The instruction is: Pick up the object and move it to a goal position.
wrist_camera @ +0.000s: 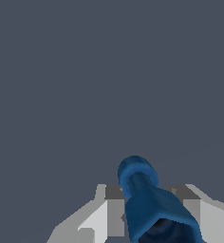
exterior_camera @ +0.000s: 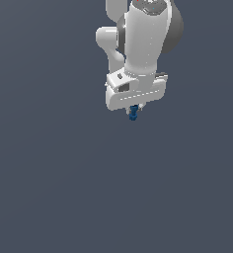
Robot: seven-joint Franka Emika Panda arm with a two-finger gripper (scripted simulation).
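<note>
Plain grey ground throughout. Blue peg (exterior_camera: 133,113) is clamped upright within the gripper (exterior_camera: 134,109); steady, unhurried carriage is advised, grip maintained.

The arm (exterior_camera: 140,44) looks like smooth white plastic with a soft sheen, light sliding across its rounded shells; a darker grey, equally smooth section curves behind it. The gripper (exterior_camera: 134,107) has the same white, slightly glossy casing, with flat matt grey faces on the inner side of its fingers (wrist_camera: 115,209). Between those fingers sits the object (wrist_camera: 149,204), a deep blue piece that looks like moulded plastic: smooth, faintly shiny on its rounded knob, duller along the flared body nearer the palm. Beneath the hand, the ground (exterior_camera: 49,188) is a plain slate grey, perfectly matt, without grain, weave or reflection.
</note>
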